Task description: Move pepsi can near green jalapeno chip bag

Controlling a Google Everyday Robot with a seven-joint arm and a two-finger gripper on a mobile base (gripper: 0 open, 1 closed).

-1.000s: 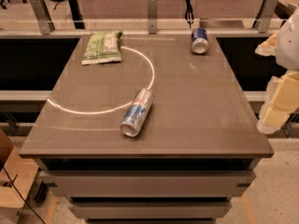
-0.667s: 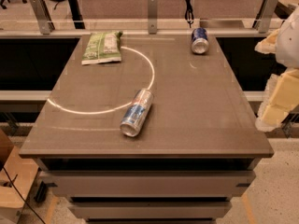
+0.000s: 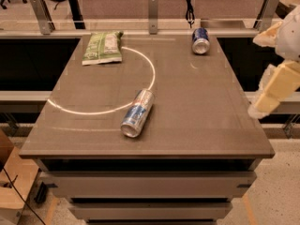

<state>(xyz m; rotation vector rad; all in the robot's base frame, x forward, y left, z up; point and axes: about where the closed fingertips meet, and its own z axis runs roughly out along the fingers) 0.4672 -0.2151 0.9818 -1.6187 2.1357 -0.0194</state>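
Pepsi can (image 3: 200,40) lies on its side at the counter's (image 3: 197,125) one o'clock, well apart from the chip bag (image 3: 102,47) at eleven. The tool (image 3: 261,102) hangs off the three o'clock edge, already moving in toward the counter. It is wide open.

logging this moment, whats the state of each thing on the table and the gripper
pepsi can: on its side, back right of the table
chip bag: lying flat, back left
slim can: on its side, near the middle
gripper: off the table's right edge, touching nothing
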